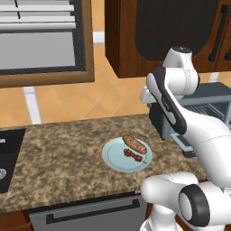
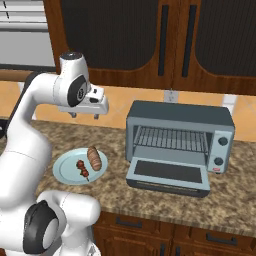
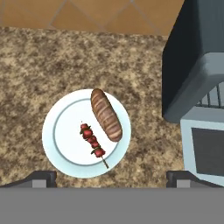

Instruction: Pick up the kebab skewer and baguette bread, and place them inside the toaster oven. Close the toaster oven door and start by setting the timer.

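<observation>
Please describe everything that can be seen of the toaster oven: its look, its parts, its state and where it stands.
The toaster oven is a boxy slate blue-grey appliance, metal by its look, standing upright on the speckled stone counter before the tiled wall, to the right of the pale blue plate and apart from it. Its door is folded down flat, its dark window facing up. A wire rack shows inside the empty cavity. Two round knobs sit on the right panel. Nothing touches it besides the counter.
</observation>
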Robot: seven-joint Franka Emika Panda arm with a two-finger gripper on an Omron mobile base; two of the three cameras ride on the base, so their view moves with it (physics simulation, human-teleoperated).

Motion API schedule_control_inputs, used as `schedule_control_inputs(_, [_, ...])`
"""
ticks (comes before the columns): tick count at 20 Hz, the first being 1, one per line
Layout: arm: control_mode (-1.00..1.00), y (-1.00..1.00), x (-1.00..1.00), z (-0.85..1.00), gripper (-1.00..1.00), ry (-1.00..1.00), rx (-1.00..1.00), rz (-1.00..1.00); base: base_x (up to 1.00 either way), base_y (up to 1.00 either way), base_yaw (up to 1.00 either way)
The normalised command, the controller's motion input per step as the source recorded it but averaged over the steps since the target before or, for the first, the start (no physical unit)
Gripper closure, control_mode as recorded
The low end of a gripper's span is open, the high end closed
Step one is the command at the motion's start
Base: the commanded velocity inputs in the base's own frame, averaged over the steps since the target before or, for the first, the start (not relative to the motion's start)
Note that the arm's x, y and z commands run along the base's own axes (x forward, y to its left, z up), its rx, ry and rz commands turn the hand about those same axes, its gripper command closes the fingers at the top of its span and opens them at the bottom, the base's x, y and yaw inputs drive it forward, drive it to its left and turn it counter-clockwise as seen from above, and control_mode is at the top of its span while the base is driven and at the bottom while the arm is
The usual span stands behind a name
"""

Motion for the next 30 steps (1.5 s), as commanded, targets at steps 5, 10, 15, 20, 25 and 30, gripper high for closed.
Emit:
schedule_control_inputs(5, [1.00, 0.00, 0.00, 0.00, -1.00, 0.00, 0.00, 0.00, 0.00, 0.00, 0.00])
schedule_control_inputs(10, [1.00, 0.00, 0.00, 0.00, -1.00, 0.00, 0.00, 0.00, 0.00, 0.00, 0.00])
schedule_control_inputs(15, [-1.00, 0.00, 0.00, 0.00, -1.00, 0.00, 0.00, 0.00, 0.00, 0.00, 0.00])
schedule_control_inputs(20, [-1.00, -0.24, -0.60, -0.27, -1.00, -0.17, -0.01, 0.04, 0.00, 0.00, 0.00])
schedule_control_inputs(25, [-1.00, -0.82, -0.33, -0.45, -1.00, -0.28, 0.06, 0.43, 0.00, 0.00, 0.00])
schedule_control_inputs(30, [-1.00, -1.00, 0.00, -0.09, -1.00, -0.41, 0.04, 0.45, 0.00, 0.00, 0.00])
